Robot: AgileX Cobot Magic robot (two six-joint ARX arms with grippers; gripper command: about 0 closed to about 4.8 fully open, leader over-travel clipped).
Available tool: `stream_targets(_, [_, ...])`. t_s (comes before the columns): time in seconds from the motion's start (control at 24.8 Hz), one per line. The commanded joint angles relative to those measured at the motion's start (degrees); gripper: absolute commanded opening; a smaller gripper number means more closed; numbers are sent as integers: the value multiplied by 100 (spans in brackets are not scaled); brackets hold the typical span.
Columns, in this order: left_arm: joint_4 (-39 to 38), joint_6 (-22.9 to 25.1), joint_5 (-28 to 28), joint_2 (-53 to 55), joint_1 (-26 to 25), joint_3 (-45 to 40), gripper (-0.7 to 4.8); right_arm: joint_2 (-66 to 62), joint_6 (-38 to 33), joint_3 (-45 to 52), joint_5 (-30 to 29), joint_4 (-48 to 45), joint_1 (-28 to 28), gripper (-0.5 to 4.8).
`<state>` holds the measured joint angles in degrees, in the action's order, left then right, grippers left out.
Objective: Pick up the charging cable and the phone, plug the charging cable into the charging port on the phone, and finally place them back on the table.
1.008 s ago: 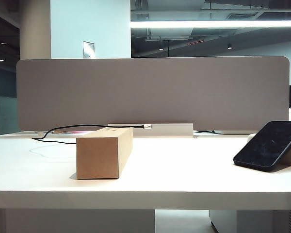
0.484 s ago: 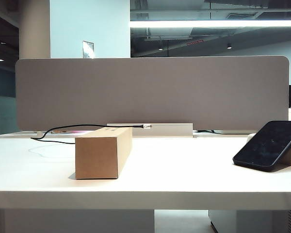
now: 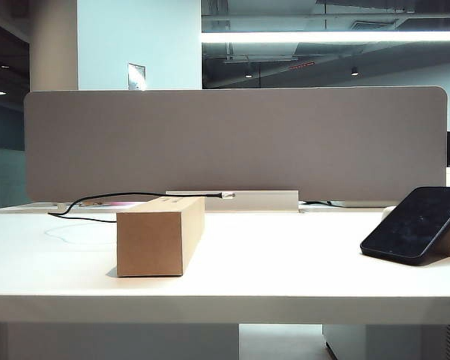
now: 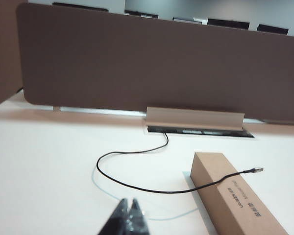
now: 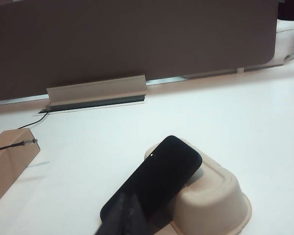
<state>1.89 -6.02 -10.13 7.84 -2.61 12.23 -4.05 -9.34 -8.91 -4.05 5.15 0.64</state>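
The left gripper [image 4: 128,218] hung pinched together and empty above the table [image 4: 39,161], short of the charging cable [image 4: 137,183], whose cord looped across the white top and lay over the cardboard box [image 4: 235,200], plug jutting past it. The right gripper [image 5: 125,215], likewise closed and empty, hovered just before the phone [image 5: 154,183], which leaned tilted against an upturned cream tray [image 5: 215,196]

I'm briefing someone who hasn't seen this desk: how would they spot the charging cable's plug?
Find the cardboard box on the left half of the white table. The black charging cable drapes over its top, and the small silvery plug sticks out past the box's right side, in mid-air, the cord's only pale part.
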Motion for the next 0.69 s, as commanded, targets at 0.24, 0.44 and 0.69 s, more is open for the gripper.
stream_targets(0.24, [63, 11, -323, 2103, 7, 1102, -6, -1351, -9, -859, -22, 256, 0, -3])
stream_targets(0.44, [22, 13, -675, 3143, 9, 1801, -6, -2100, -15, -1032, -404, 256, 0, 61])
stream_targets(0.69, [-249, 22, -695, 3923, 13, 2461, -6, -2865, -638, -1043, -509, 256, 9, 144])
